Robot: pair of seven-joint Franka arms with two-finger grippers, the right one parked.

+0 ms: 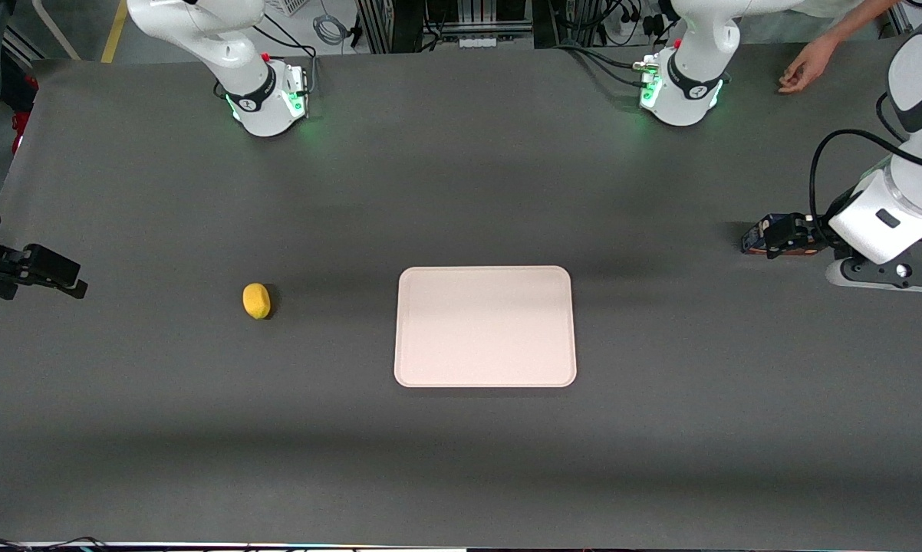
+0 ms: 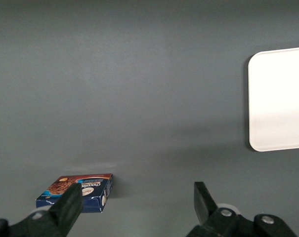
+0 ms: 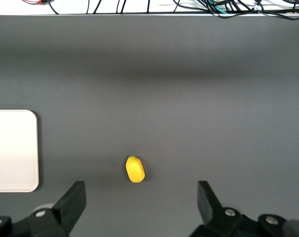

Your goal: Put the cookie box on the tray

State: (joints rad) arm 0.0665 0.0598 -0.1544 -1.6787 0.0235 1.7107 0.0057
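Spread wide, the left arm's claw [image 2: 137, 200] hangs low over the desk [image 1: 461, 460] at the working arm's end, with its two dark fingers [image 2: 70, 202] well apart and nothing pinched between them. In the wrist view one finger overlaps a corner of the cookie box [image 2: 82, 190], while the rest of the box lies on both sides of that finger, its right end reaching into the gap between the fingers. Whether that finger touches the carton cannot be told.

The cookie box is a small, long, dark-blue carton with a brown cookie picture and white lettering on its face. It lies flat on the dark grey desk. In the front view only one end of the cookie box [image 1: 754, 239] shows, dark blue with a reddish lower edge, and the black claw [image 1: 783, 234] covers the rest.

The tray [image 1: 485, 326] is a large, flat, pale pinkish-cream rectangle with rounded corners and a low rim. It sits near the middle of the desk, well apart from the box and slightly nearer the front camera, with nothing on it.

A small yellow rounded object [image 1: 256, 300] rests on the desk toward the parked arm's end, well apart from the tray.

A person's hand [image 1: 802, 70] rests at the desk's edge farthest from the front camera, near the working arm's base.
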